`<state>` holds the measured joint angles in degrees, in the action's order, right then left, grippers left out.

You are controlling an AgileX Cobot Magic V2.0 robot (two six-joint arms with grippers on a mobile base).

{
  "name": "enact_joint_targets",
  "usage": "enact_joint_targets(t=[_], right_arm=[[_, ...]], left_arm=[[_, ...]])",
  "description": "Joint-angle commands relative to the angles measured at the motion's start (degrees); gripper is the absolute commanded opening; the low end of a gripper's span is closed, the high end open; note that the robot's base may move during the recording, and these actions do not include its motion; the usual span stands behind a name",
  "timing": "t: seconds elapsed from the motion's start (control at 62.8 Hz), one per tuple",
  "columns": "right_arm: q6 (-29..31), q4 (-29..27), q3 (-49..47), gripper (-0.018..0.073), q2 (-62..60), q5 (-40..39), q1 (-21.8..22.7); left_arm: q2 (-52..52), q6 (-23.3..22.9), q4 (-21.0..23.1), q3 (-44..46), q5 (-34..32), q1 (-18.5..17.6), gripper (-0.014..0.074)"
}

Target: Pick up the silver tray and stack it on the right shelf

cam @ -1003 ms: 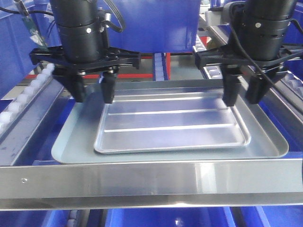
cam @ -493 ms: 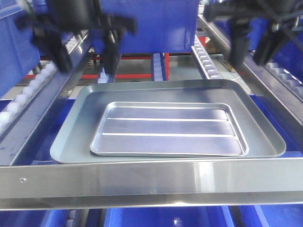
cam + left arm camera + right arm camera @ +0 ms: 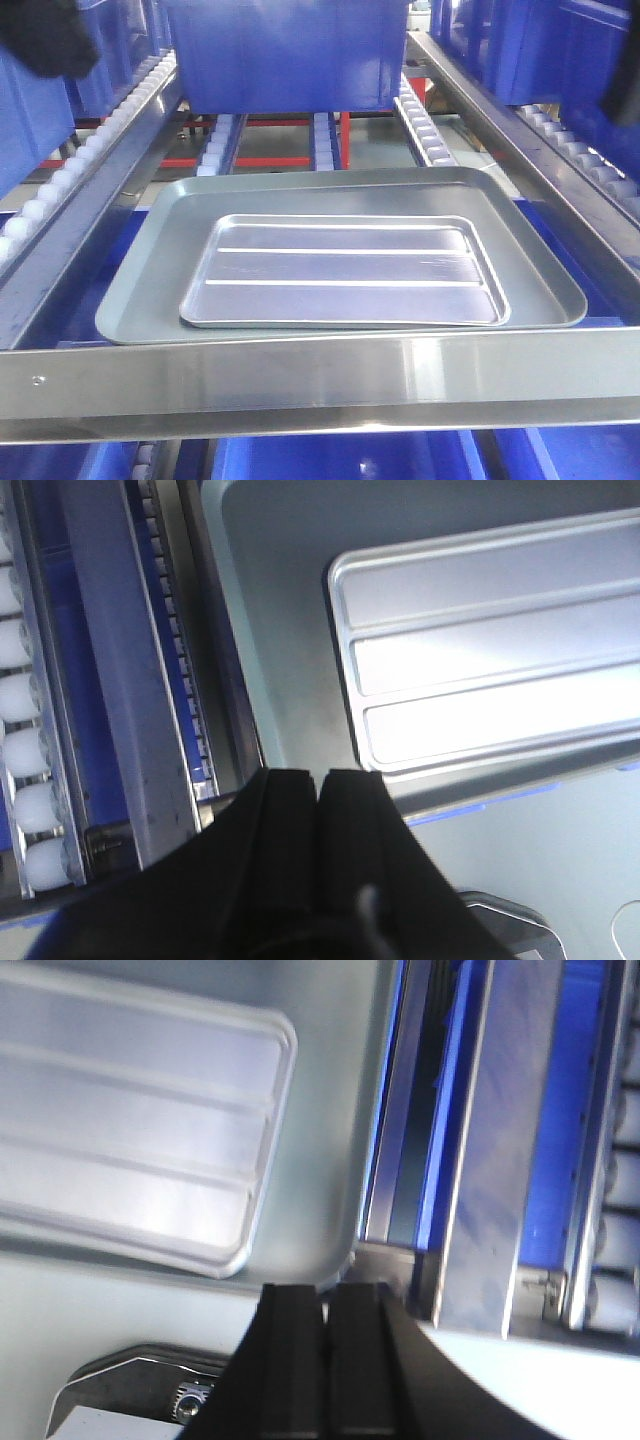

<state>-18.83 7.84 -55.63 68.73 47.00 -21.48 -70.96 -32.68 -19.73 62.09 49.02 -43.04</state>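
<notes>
The silver tray (image 3: 345,270), shiny with two raised ridges, lies flat inside a larger dull grey tray (image 3: 140,290) on the centre shelf, behind its steel front bar (image 3: 320,385). Nothing holds it. In the left wrist view my left gripper (image 3: 320,780) is shut and empty, above the grey tray's left rim, with the silver tray (image 3: 500,650) to its upper right. My right gripper (image 3: 327,1295) is likewise shut and empty, near the grey tray's right corner, and the silver tray (image 3: 130,1130) lies up and to its left. The front view shows only dark blurs of the arms at the top corners.
White roller rails (image 3: 60,185) run along the left side, and another roller rail (image 3: 420,120) runs to the right of centre. A blue bin (image 3: 285,55) stands behind the trays. More blue bins flank the rack and sit below the front bar.
Both grippers have risen from the silver tray's left and right ends and moved apart, almost out of the front view. The silver tray stays lying in the grey tray.
</notes>
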Motion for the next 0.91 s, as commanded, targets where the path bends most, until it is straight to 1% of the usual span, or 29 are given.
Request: enact_joint_targets(t=[0.0,0.064,0.143,0.302,0.334,0.398,0.509,0.573,0.7,0.891], right_arm=[[0.79,1.33,4.08,0.0057,-5.57,-5.93,0.14],[0.80,1.33,8.75,0.0057,-9.50,-8.47,0.14],[0.80,1.33,12.47,0.0057,-14.05,-10.69,0.14],[1.81,1.33,16.46,0.0057,-25.31,-12.07,0.14],[2.56,1.33,16.78,0.0057,-28.19,-12.07,0.14],[3.85,1.33,16.77,0.0057,-33.99,-11.95,0.14],[4.13,1.33,16.77,0.0057,-43.55,-12.58,0.14],[4.13,1.33,16.77,0.0057,-48.27,-13.11,0.14],[4.13,1.33,16.77,0.0057,-54.41,-13.71,0.14],[4.13,1.33,16.77,0.0057,-54.66,-13.64,0.14]], left_arm=[[6.35,-0.18,-1.38,-3.75,-6.71,-0.25,-0.0097],[10.93,-0.18,-1.47,-8.36,-10.15,-0.25,-0.0098],[15.62,-0.18,-1.47,-11.96,-12.20,-0.25,-0.0098],[27.62,0.46,-1.76,-15.49,-12.30,-0.25,-0.0098],[30.47,1.76,-1.52,-15.63,-12.07,-0.25,-0.0098],[35.42,5.59,0.56,-15.63,-11.92,-0.25,-0.0098],[44.64,13.12,6.24,-15.63,-11.66,-0.25,-0.0098],[48.73,15.78,8.85,-15.63,-10.44,-0.25,-0.0098],[54.09,16.41,9.38,-15.63,-6.71,-0.25,-0.0098],[54.76,16.41,10.31,-15.63,-6.18,-0.25,-0.0099]])
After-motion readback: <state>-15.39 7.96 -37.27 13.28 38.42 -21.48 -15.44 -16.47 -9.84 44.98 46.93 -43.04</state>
